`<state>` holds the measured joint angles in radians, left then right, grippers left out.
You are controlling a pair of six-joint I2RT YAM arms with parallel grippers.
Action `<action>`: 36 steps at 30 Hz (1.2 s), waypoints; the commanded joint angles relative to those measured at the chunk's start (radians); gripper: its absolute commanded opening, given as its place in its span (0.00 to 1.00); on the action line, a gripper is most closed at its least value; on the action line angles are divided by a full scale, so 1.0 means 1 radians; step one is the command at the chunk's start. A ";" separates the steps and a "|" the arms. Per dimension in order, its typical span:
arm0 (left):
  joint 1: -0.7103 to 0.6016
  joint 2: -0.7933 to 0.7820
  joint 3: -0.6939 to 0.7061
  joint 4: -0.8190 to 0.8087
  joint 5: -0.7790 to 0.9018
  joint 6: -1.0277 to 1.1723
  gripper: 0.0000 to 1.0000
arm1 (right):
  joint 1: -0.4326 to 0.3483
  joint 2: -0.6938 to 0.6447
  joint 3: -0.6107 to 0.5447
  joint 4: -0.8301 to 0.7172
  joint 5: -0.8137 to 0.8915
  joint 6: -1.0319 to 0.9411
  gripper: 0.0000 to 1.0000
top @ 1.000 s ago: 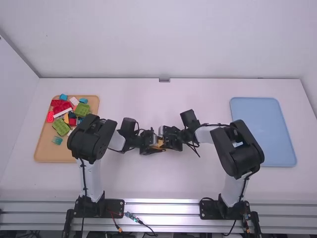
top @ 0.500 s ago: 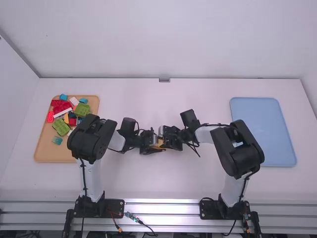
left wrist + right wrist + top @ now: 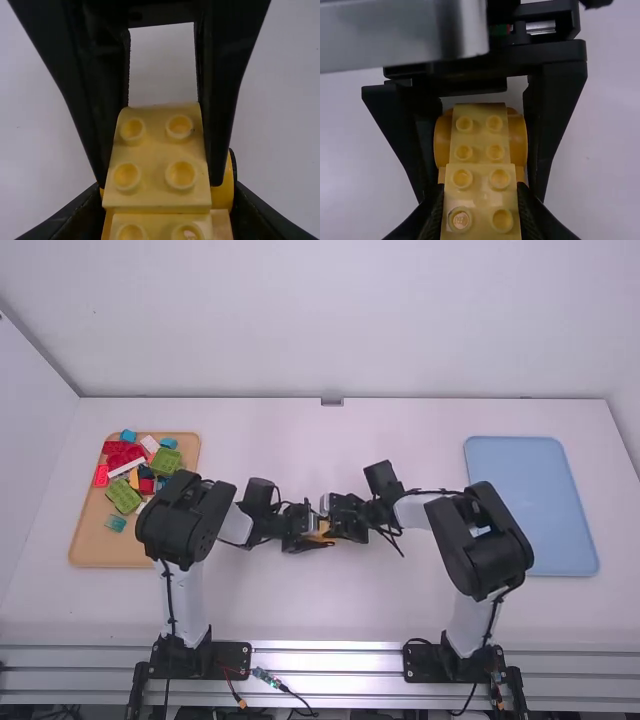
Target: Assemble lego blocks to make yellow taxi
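One yellow plastic brick assembly [image 3: 322, 531] is over the white bench [image 3: 300, 605], its long axis running crosswise between left jaws [image 3: 312, 530] and right jaws [image 3: 335, 525], both apparently closed on it. Two studded sections show, end to end. Nothing has visibly shifted since earlier.

A plain pale back wall [image 3: 330, 320] rises behind the white table [image 3: 330, 610], meeting a side wall [image 3: 30, 460] at the left corner. Soft, even light fills the space, glaring off the metal rails [image 3: 325, 655] along the table's near edge.
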<state>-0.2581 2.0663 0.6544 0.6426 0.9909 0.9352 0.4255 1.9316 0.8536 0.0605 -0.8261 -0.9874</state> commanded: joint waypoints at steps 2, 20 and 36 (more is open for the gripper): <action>-0.019 0.016 -0.015 -0.006 -0.028 0.041 0.40 | 0.026 0.028 0.016 0.002 -0.011 -0.005 0.00; -0.019 0.016 -0.007 -0.013 -0.036 0.027 0.38 | 0.017 0.024 0.016 0.002 -0.015 -0.005 0.62; -0.019 0.016 -0.005 -0.014 -0.039 0.026 0.35 | -0.093 -0.078 0.016 -0.124 -0.209 -0.162 0.22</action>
<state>-0.2695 2.0663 0.6552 0.6407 0.9905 0.9363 0.3351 1.8725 0.8555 -0.0597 -0.9829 -1.1362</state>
